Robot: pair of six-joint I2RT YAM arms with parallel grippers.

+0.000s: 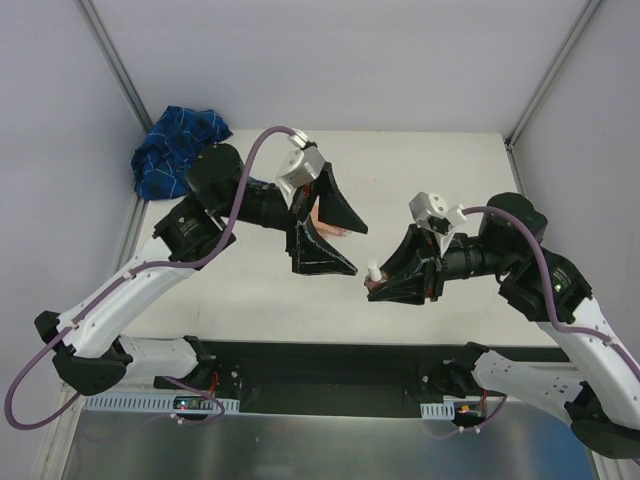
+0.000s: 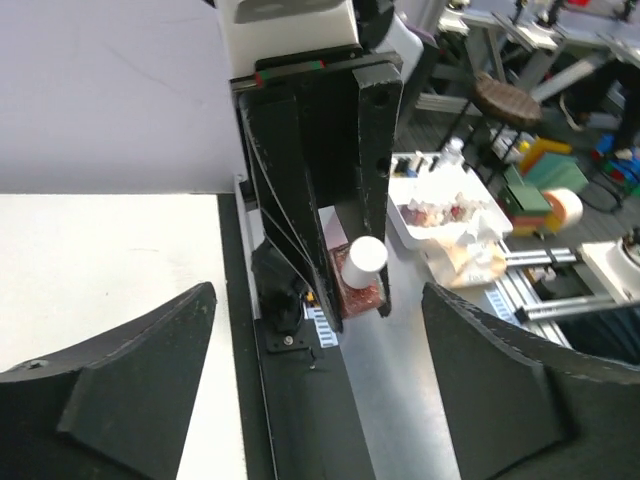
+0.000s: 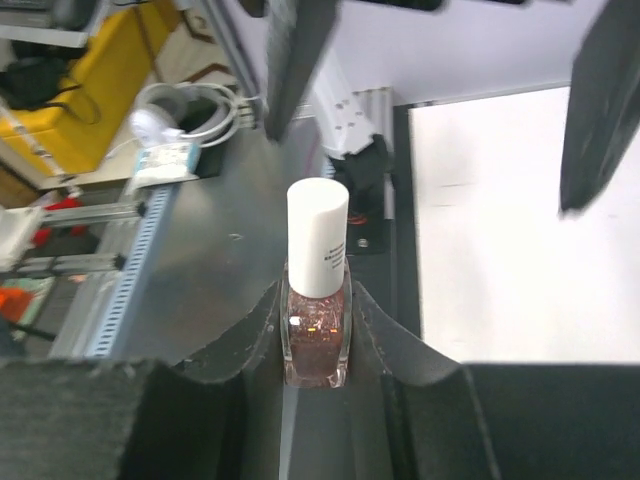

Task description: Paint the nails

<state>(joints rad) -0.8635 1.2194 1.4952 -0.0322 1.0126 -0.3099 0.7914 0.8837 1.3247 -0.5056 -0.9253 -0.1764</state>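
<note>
Pink glitter polish bottle (image 3: 315, 350) w/ white cap is clamped tight in right gripper (image 1: 380, 287); cap print too small to read. Left gripper (image 1: 358, 250) is spread wide and holds nothing. Peach fake hand (image 1: 322, 212) shows btwn its fingers, nails not discernible. Blue plaid sleeve (image 1: 178, 150) is bunched at table's (image 1: 440, 170) far-left corner; bare top far right.

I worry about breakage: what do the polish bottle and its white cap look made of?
The bottle looks like clear glossy glass: pink glittery polish shows through its walls, with bright highlights. Its cap looks like opaque white plastic, smooth and fairly matte, though the look leaves that open.
</note>
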